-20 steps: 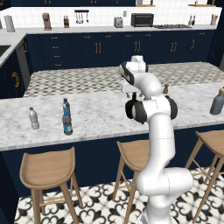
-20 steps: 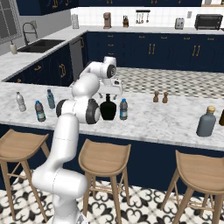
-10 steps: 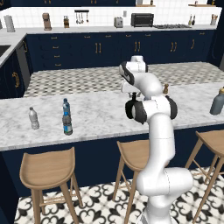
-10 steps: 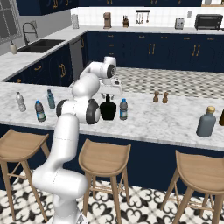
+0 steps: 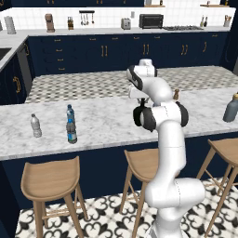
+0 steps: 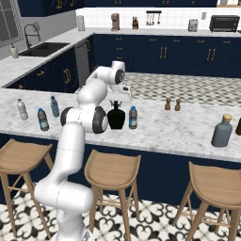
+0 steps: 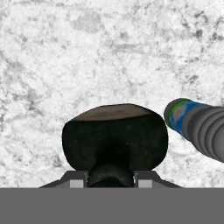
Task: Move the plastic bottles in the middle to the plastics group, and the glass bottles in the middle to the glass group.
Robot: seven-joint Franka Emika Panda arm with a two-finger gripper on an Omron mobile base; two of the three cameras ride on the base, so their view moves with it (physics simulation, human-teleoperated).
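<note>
The squat black glass bottle [image 6: 116,118] stands mid-counter, and one blue-capped water bottle [image 6: 133,117] is just to its right. My gripper [image 6: 116,100] hangs straight over the black bottle. In the hand view its fingertips [image 7: 78,180] press on both sides of the black bottle's [image 7: 114,133] short neck, with the water bottle [image 7: 197,126] off to the right. At the left end stand the pale bottle [image 6: 22,109], the teal bottle [image 6: 55,106] and a second water bottle [image 6: 43,119]. The tall grey bottle [image 6: 221,131] is far to the right. My arm partly hides the black bottle in the left base view.
Two small brown shakers [image 6: 172,104] stand behind and to the right of the middle bottles. Bare marble lies between them and the tall grey bottle [image 5: 230,108]. Wooden stools [image 6: 113,165] line the counter's front edge.
Nothing has visibly moved; the arm holds over the black bottle, which stands in the same spot.
</note>
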